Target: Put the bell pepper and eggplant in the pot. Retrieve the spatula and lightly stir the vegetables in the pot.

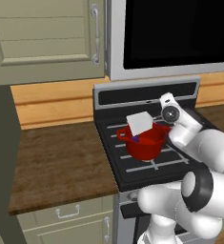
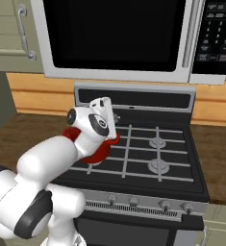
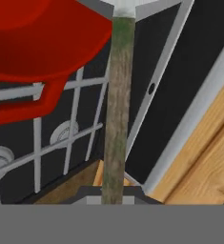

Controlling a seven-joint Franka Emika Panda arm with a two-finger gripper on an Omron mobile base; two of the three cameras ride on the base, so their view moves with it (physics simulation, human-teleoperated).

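The claw (image 3: 114, 193) grips the spatula (image 1: 140, 123) over the pot (image 1: 144, 141); no legible writing.

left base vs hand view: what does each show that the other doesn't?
Left base view: the spatula's pale blade above the pot, a purple eggplant at the pot's rim, the cabinet and the counter.

Hand view: the spatula's long greenish-brown handle running up from the gripper, and the pot's loop handle close up.

Both: red pot, spatula, stove grates and the wooden backsplash.
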